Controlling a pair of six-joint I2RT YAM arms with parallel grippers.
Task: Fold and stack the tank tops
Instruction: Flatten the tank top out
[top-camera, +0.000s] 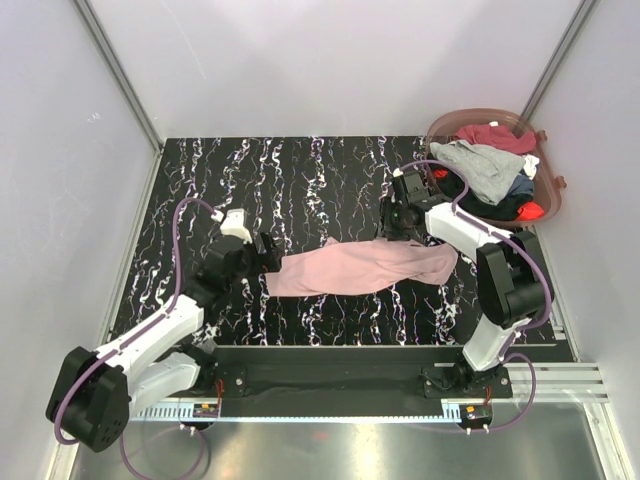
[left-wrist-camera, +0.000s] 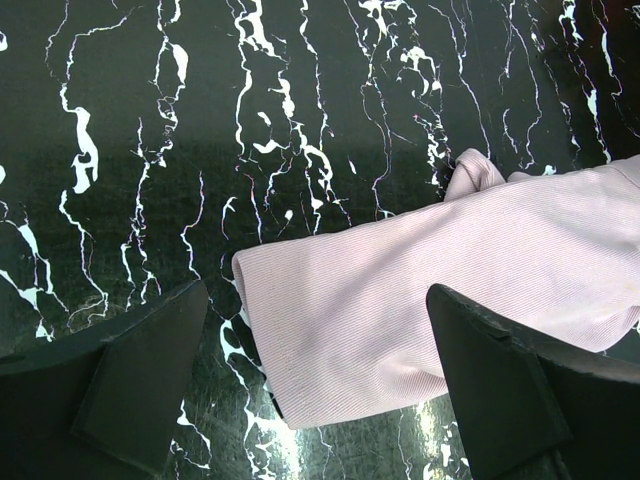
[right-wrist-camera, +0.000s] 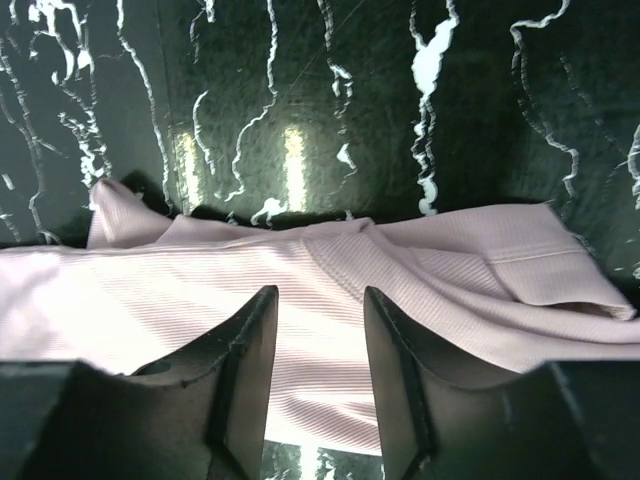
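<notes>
A dusty pink tank top (top-camera: 360, 267) lies stretched in a long band across the middle of the black marbled table (top-camera: 260, 180). My left gripper (top-camera: 268, 253) is open at its left end; in the left wrist view the cloth's corner (left-wrist-camera: 340, 330) lies between the spread fingers (left-wrist-camera: 140, 370), untouched. My right gripper (top-camera: 398, 228) is open over the band's right part; in the right wrist view the pink cloth (right-wrist-camera: 300, 300) shows through the gap between its fingers (right-wrist-camera: 245, 370). Grey, maroon, black and red tank tops (top-camera: 490, 170) are heaped in the basket.
The round brownish translucent basket (top-camera: 552, 180) stands at the table's back right corner, beside the right arm. White walls with metal frame posts (top-camera: 120, 80) close in the table on three sides. The arm bases sit on a rail (top-camera: 330, 380) at the near edge.
</notes>
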